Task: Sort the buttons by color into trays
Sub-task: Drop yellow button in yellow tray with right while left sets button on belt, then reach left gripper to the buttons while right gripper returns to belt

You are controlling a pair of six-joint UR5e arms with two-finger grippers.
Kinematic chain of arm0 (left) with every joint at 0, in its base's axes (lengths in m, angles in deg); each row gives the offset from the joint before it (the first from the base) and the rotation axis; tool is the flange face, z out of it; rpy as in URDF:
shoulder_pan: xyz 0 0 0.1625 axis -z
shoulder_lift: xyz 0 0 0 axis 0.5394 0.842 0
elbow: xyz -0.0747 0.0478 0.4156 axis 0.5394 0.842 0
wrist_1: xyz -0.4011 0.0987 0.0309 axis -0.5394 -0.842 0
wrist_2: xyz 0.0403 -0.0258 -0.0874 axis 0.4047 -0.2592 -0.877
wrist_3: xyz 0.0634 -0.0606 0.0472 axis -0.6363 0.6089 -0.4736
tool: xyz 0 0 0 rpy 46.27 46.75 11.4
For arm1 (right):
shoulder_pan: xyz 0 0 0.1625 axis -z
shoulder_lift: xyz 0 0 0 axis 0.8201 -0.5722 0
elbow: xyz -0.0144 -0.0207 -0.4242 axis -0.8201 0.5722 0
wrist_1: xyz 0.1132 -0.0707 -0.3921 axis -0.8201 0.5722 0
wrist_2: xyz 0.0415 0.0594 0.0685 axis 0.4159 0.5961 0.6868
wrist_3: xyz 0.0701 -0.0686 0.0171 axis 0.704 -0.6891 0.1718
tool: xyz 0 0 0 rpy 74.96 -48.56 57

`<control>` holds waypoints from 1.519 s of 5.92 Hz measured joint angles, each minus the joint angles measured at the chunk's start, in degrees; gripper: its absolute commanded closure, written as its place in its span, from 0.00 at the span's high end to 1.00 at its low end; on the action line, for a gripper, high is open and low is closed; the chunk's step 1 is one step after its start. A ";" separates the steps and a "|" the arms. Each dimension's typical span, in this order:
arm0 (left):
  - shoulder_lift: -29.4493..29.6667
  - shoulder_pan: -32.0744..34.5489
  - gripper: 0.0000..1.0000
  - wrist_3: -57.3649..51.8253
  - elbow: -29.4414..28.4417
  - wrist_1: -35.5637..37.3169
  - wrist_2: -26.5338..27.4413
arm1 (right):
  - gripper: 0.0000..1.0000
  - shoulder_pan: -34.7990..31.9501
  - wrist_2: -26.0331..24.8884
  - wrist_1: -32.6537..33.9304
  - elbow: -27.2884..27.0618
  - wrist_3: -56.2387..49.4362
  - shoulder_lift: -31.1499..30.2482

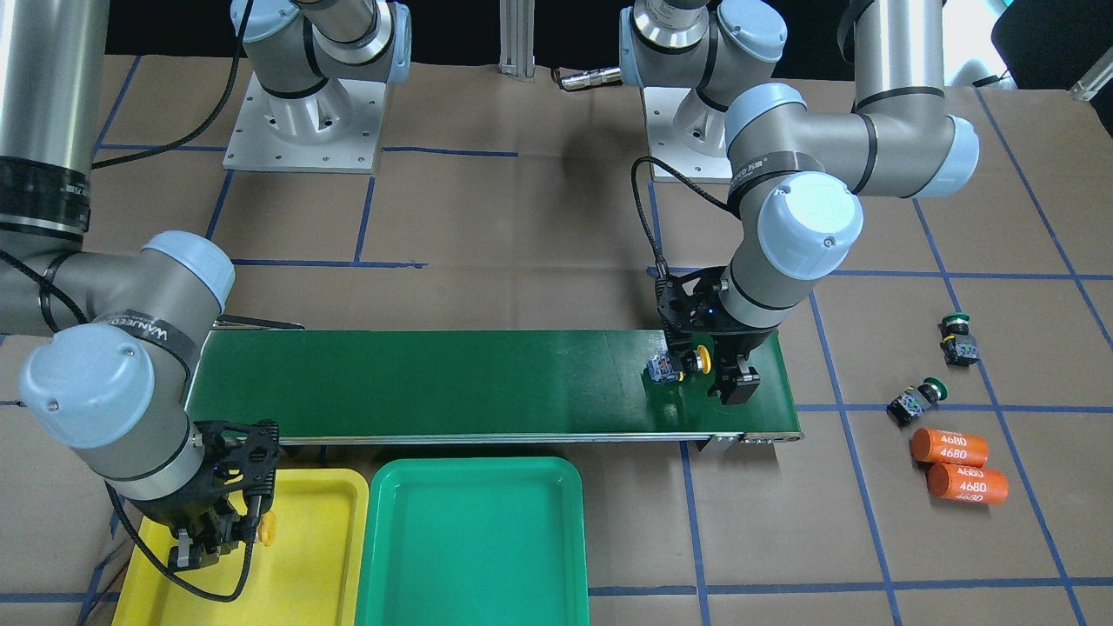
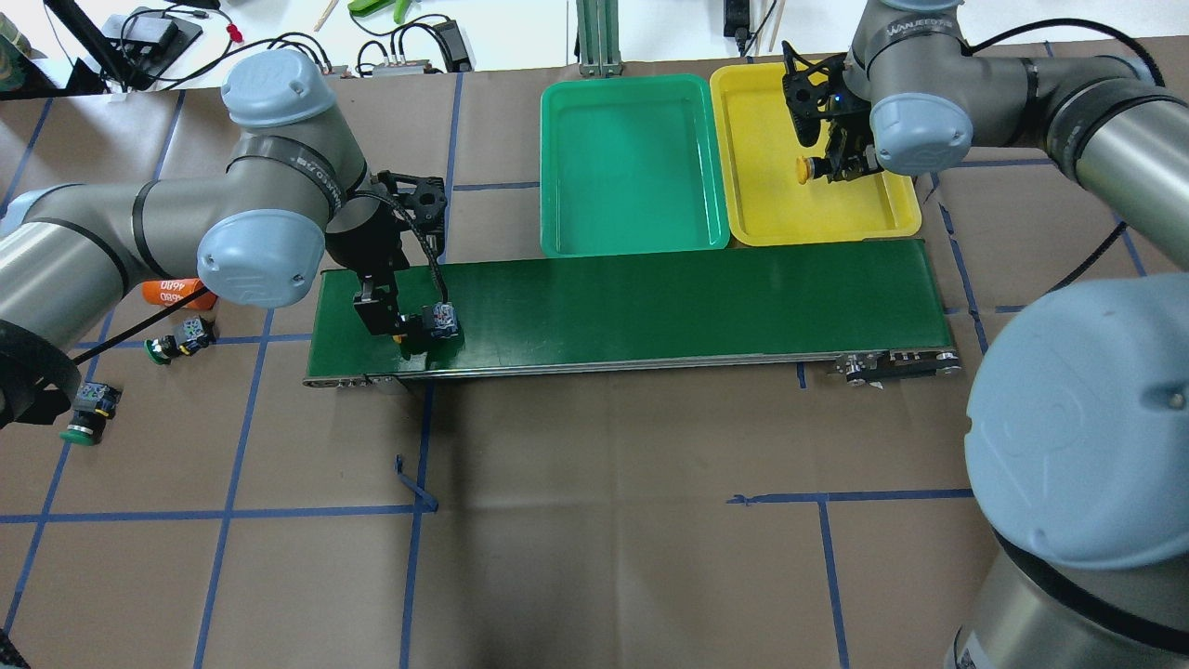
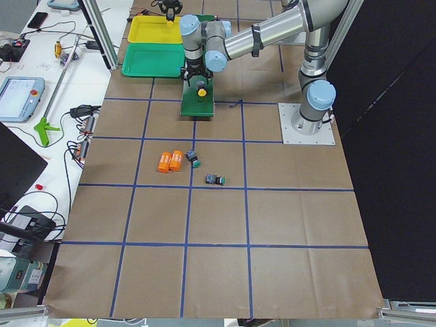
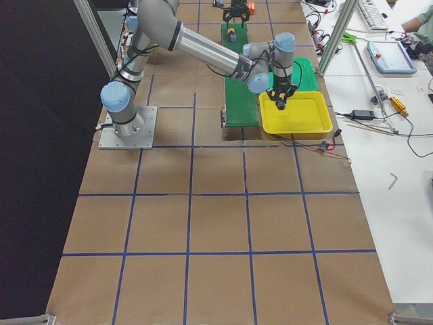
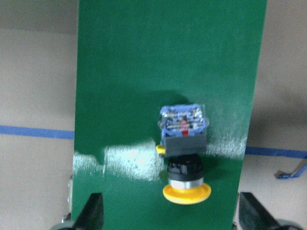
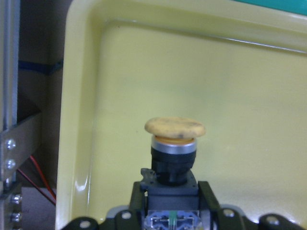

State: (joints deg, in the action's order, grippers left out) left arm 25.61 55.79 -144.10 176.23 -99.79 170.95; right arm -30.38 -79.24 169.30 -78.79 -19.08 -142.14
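Observation:
A yellow button (image 5: pixel 184 153) lies on its side on the conveyor belt (image 5: pixel 120 72), cap toward the belt's end. My left gripper (image 5: pixel 172 215) stands open above it, with its fingers (image 5: pixel 93 213) wide on either side; this also shows in the front view, at the left gripper (image 1: pixel 706 369). My right gripper (image 6: pixel 171 203) is shut on the body of a second yellow button (image 6: pixel 175 127) over the yellow tray (image 6: pixel 249 96), near one corner. The green tray (image 2: pixel 622 158) beside the yellow tray (image 2: pixel 771 209) holds nothing. Two green buttons (image 1: pixel 956 335) (image 1: pixel 917 402) lie on the paper beyond the belt's end.
Two orange cylinders (image 1: pixel 956 465) printed 4680 lie next to the green buttons. The long dark-green conveyor (image 2: pixel 697 302) runs in front of both trays. Brown paper with blue tape lines covers the table. Cables and tools lie past the far edge.

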 measured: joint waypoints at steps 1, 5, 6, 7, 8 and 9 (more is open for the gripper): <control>-1.97 -3.51 0.99 2.43 0.19 -0.18 1.03 | 1.00 0.09 0.31 -0.02 -0.14 -0.11 0.89; -1.69 -25.46 0.99 9.38 0.32 1.30 10.44 | 1.00 -3.21 0.78 -6.97 -1.72 6.54 -9.80; 0.53 -29.76 0.99 12.84 -0.22 1.75 9.43 | 1.00 -6.96 0.85 -10.92 -3.16 12.26 -14.42; 2.89 -33.39 0.99 16.45 -0.56 1.97 8.54 | 1.00 -11.15 0.93 -13.14 -5.14 18.41 -17.89; 5.54 -36.44 0.99 19.52 -0.71 2.48 8.20 | 1.00 -13.89 1.11 -13.74 -6.68 22.05 -19.40; 7.74 -38.85 0.99 21.33 -0.17 4.19 8.08 | 1.00 -15.45 1.40 -13.88 -7.36 24.28 -19.63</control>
State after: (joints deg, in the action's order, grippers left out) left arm 33.36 16.93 -122.77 176.06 -95.60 179.03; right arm -45.83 -77.84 155.42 -86.15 5.20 -161.77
